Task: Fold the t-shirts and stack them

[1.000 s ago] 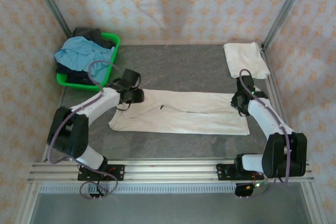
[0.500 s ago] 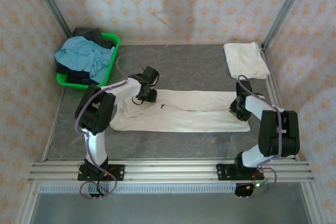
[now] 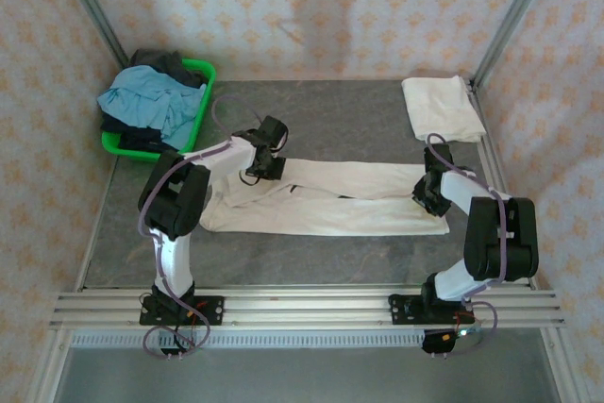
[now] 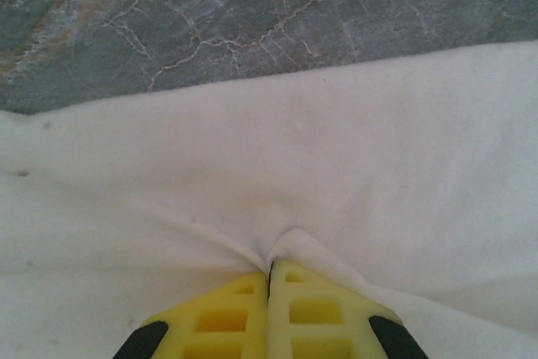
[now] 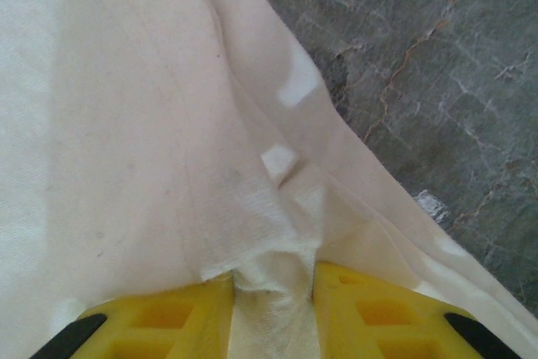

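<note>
Cream trousers (image 3: 330, 203) spread overhead, left gripper (image 4: 271, 271) pinching them, right gripper (image 5: 273, 279) clamping folds

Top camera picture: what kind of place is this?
Probably a robot practice booth, not a home laundry: two robot arms bolted to an aluminium rail, patterned panels walling in a grey table, and cream trousers spread out.
</note>
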Robot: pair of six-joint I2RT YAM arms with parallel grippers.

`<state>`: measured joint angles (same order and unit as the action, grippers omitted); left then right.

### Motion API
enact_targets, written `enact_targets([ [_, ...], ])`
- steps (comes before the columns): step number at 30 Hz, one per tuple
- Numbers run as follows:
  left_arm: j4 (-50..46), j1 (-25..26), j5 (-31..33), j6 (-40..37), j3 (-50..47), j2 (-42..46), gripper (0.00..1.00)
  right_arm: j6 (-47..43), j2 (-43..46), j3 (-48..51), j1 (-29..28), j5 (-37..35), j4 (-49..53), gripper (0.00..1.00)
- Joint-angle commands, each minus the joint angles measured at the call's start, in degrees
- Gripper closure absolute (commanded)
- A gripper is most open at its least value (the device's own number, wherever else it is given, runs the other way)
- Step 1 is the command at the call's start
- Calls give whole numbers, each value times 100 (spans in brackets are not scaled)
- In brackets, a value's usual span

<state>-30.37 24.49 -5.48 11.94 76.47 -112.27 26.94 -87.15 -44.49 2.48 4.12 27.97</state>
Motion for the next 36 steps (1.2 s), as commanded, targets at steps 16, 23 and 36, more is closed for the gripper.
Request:
enact_targets([
  [16, -581, 527, 1076, 403, -793, 1578, 91, -118, 265, 30, 42, 147, 100, 69],
  [23, -436, 684, 742, 589, -1439, 2336, 93, -163, 402, 29, 41, 106, 181, 68],
  [36, 73, 612, 34, 803, -2012, 3141, 68, -201, 618, -17, 42, -49, 304, 68],
])
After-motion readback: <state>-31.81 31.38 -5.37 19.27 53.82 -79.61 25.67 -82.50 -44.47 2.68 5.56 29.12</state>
